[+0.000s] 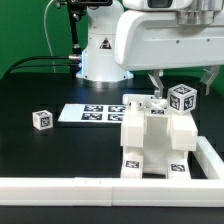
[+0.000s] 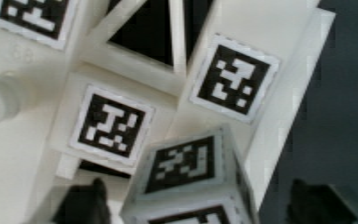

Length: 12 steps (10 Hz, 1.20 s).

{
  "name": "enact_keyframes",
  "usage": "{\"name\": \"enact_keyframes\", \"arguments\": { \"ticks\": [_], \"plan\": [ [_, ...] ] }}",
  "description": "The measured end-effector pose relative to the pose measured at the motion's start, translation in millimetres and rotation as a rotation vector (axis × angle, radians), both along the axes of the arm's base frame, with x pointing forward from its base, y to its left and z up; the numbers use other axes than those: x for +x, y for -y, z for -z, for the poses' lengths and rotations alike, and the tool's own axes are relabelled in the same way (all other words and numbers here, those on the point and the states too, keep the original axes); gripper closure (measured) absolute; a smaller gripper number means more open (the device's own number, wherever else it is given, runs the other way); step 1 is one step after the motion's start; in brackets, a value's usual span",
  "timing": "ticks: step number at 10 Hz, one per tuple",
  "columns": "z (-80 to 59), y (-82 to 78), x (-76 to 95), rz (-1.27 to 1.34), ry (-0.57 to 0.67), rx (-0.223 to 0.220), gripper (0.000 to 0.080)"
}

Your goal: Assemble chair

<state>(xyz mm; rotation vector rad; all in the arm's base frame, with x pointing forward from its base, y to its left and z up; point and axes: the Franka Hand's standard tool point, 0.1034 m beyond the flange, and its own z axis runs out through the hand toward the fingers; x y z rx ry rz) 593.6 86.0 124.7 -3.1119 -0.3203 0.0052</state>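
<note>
The partly built white chair (image 1: 150, 140) stands at the exterior view's right, near the front rail, with tags on its blocky panels. A white tagged piece (image 1: 182, 98) rises at its back right. My gripper (image 1: 182, 88) is straight above that piece, straddling it. In the wrist view the dark fingers (image 2: 87, 200) flank the tagged piece (image 2: 194, 165) with a narrow gap on each side, so the jaws are open and not touching it. The X-braced frame (image 2: 149, 35) and more tagged panels (image 2: 108, 120) fill the rest of the wrist view.
A small tagged white cube (image 1: 42, 119) lies alone at the exterior view's left. The marker board (image 1: 92, 112) lies flat behind the chair. A long low white rail (image 1: 90, 188) runs along the front and up the right side (image 1: 212, 152). The arm's base (image 1: 100, 55) stands behind.
</note>
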Motion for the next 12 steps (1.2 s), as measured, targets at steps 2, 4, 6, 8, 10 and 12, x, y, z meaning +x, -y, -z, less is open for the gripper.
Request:
{"name": "enact_keyframes", "arguments": {
  "ticks": [2, 4, 6, 8, 10, 12],
  "plan": [
    [0.1, 0.0, 0.0, 0.086, -0.001, 0.001, 0.0518],
    [0.1, -0.2, -0.1, 0.241, -0.004, 0.000, 0.0518],
    [0.2, -0.2, -0.2, 0.347, -0.005, 0.000, 0.0518],
    [0.2, -0.6, -0.3, 0.516, -0.008, 0.000, 0.0518],
    [0.4, -1.4, 0.0, 0.725, -0.006, -0.001, 0.0517],
    [0.8, -6.3, -0.5, 1.028, 0.008, 0.009, 0.0517]
  ]
}}
